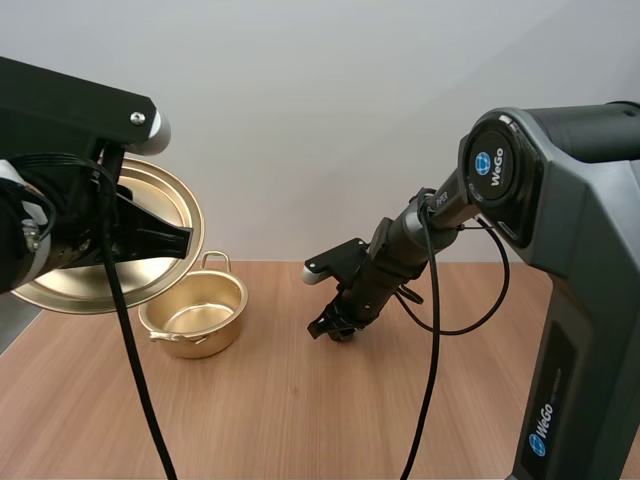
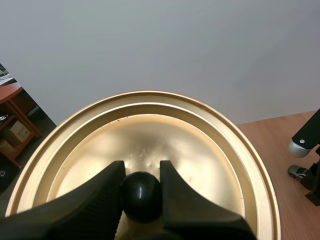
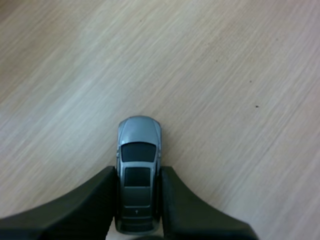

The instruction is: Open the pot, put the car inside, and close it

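My left gripper (image 1: 180, 240) holds the gold lid (image 1: 150, 200) up and tilted, above and to the left of the pot. In the left wrist view its fingers (image 2: 100, 195) pinch the lid's black knob (image 2: 141, 197) over the lid's shiny top (image 2: 150, 135). The gold pot (image 1: 195, 315) stands uncovered on the table with nothing visible inside. My right gripper (image 1: 335, 325) is down at the table surface, right of the pot. In the right wrist view it (image 3: 137, 172) is shut on the rear half of a small silver car (image 3: 138, 135), whose nose points away from the fingers.
The wooden table (image 1: 300, 420) has bare room in front of the pot and between the pot and the right gripper. The right arm's large base (image 1: 570, 300) stands at the right edge. A white wall rises behind the table.
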Controlling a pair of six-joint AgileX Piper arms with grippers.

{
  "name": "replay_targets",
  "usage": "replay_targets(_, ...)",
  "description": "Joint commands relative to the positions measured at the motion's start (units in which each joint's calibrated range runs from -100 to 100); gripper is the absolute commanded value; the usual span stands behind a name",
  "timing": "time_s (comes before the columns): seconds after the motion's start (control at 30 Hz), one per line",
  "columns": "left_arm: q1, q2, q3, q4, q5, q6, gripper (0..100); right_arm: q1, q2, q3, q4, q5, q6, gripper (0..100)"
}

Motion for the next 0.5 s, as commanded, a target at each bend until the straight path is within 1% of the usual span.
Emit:
replay_targets(0.0,0.02,-2.6,-1.74,0.08,0.66,0.01,0,-0.01,-1.99,-1.81,0.37,-0.07,-2.21,0)
replay_targets(0.1,0.02,-6.02,-4.12,0.37,3.89,0.01,0,-0.01,-4.23,-4.04,0.48,0.29,-2.37,0)
replay_targets(0.17,0.02,-9.07,-5.82,0.94,8.34,0.01,0,-0.01,-6.01,-6.0,2.82,2.48,-4.92,0)
replay_targets(0.27,0.02,-12.82,-7.18,0.95,14.95,0.1,0,0.46,-8.14,-8.46,8.62,9.5,-9.98,0)
replay_targets(0.33,0.02,-15.36,-7.91,0.95,19.03,0.1,0,1.24,-8.96,-9.95,15.39,17.76,-14.49,0)
replay_targets(0.4,0.02,-17.78,-7.88,1.46,21.2,0.1,0,2.14,-9.09,-10.96,20.41,24.52,-17.31,0)
replay_targets(0.47,0.02,-19.77,-7.88,2.82,21.4,0.1,0,3.58,-9.09,-11.02,23.88,26.25,-18.81,0)
